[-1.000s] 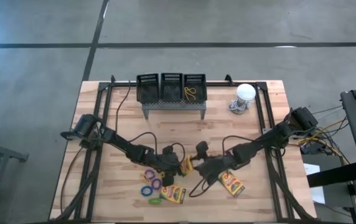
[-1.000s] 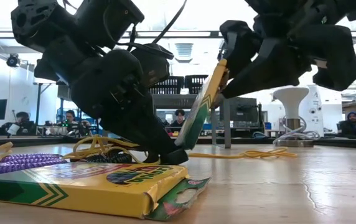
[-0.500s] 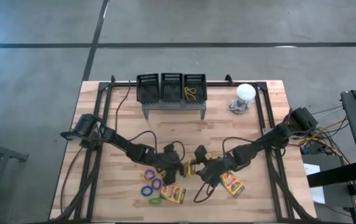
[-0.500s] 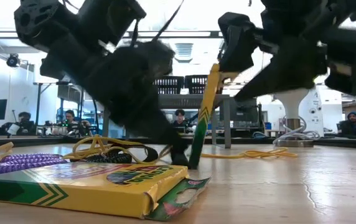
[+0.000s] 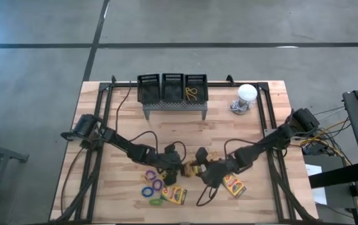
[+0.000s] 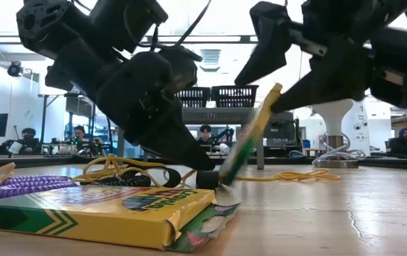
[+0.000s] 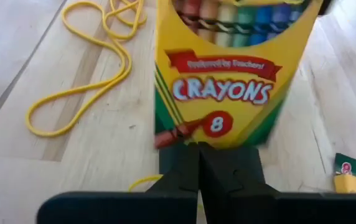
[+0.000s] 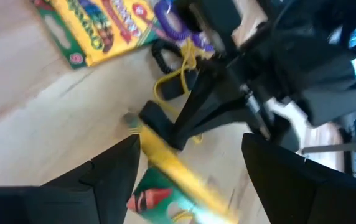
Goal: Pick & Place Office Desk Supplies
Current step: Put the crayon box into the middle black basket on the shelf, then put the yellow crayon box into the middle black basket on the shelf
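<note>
Wooden tabletop (image 5: 229,125) below centre of the high view: we see a crayon box (image 6: 250,135) standing tilted on its lower edge, our left gripper (image 6: 205,178) closed tight beside it. Our right gripper (image 6: 289,60), jaws spread wide, is astride the box's upper end.

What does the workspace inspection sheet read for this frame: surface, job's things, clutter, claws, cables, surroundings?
Surface: wooden table, slatted.
Job's things: crayon box tilted on its lower end at centre; two more flat in front; elastic loops at front left; three mesh bins at the back, on a grey stand.
Clutter: white round-topped object, back right.
Claws: left claw shut beside the tilted box's lower end; right claw open, astride its upper end.
Cables: dark leads along both arms.
Surroundings: people seated in the room behind the table.
</note>
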### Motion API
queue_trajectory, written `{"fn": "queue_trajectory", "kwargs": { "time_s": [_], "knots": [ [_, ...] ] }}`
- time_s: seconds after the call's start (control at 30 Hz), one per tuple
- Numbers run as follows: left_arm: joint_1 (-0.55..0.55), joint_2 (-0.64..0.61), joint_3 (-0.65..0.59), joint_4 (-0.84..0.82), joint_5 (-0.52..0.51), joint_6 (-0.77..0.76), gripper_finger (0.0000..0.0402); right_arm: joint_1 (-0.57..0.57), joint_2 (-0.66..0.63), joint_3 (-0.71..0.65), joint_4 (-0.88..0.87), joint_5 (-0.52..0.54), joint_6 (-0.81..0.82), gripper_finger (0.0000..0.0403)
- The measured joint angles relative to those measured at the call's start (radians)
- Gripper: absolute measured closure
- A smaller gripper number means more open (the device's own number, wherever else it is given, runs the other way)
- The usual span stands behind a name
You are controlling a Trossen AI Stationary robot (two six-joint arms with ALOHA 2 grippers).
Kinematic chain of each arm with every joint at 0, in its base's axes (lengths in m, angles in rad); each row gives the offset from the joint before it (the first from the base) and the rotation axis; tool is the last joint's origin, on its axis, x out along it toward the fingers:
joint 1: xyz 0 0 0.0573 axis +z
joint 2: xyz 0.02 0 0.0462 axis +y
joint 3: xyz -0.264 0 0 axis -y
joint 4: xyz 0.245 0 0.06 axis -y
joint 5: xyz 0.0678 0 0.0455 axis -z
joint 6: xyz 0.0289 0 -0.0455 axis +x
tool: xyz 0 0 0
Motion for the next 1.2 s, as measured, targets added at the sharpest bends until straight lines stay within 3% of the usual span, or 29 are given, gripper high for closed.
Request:
{"fn": "queue_trajectory", "kwargs": {
  "time_s": [0.17,0.4,0.7,0.83,1.07,1.13,1.2],
  "knots": [
    [-0.016,-0.072,-0.001,-0.107,-0.023,0.055,0.0396,0.001,-0.001,0.016,0.001,0.023,-0.013,0.0139],
    [-0.060,-0.211,-0.003,-0.196,-0.298,0.089,0.0396,-0.002,0.002,0.016,0.002,0.046,-0.054,0.0144],
    [0.022,-0.221,-0.049,-0.127,-0.305,0.142,0.0374,-0.004,0.002,0.016,0.003,0.046,-0.073,0.0147],
    [0.099,-0.220,-0.081,-0.093,-0.183,0.243,0.0329,-0.004,0.002,0.016,0.003,0.046,-0.076,0.0149],
    [0.278,-0.190,-0.100,0.069,0.370,0.326,0.0217,-0.005,0.002,0.016,0.003,0.075,-0.050,0.0149],
    [0.295,-0.167,-0.099,0.116,0.434,0.314,0.0194,-0.003,-0.001,0.025,-0.041,0.104,0.006,0.0149],
    [0.290,-0.148,-0.099,0.145,0.435,0.326,0.0179,-0.003,-0.013,0.051,-0.142,0.095,0.091,0.0149]
  ]
}}
